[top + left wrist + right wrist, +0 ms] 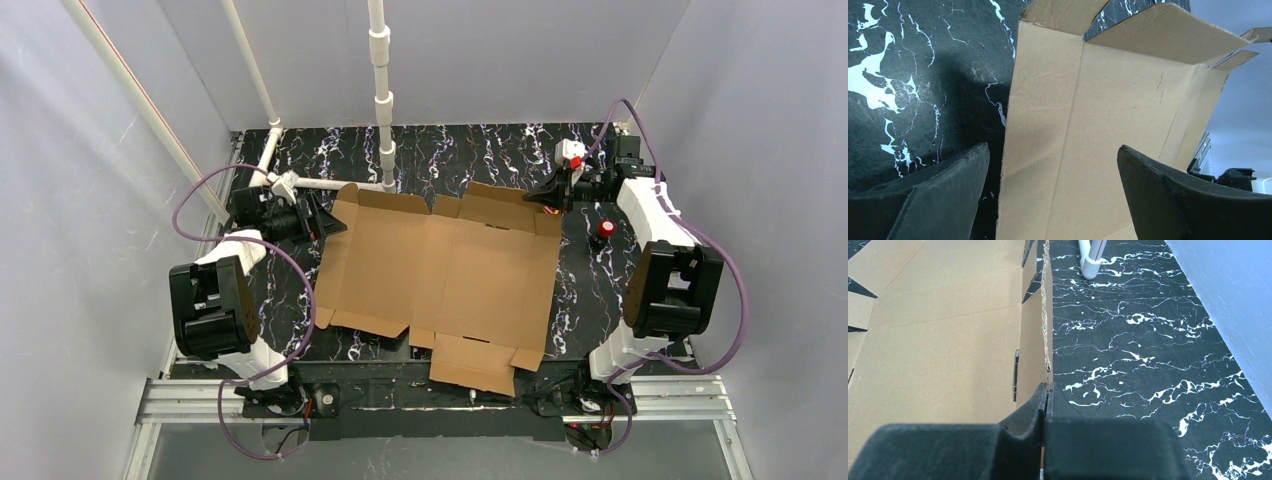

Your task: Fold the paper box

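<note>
My right fingers (1042,407) pinch shut on the far right edge of the paper box (440,270). My left fingers (322,222) stand wide astride its left edge on the bench (480,150).

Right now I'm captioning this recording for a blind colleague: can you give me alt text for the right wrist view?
The right gripper is shut on the edge of the paper box, whose brown cardboard fills the left half. To its right lies the black marbled table, with a white pipe at the top.
</note>
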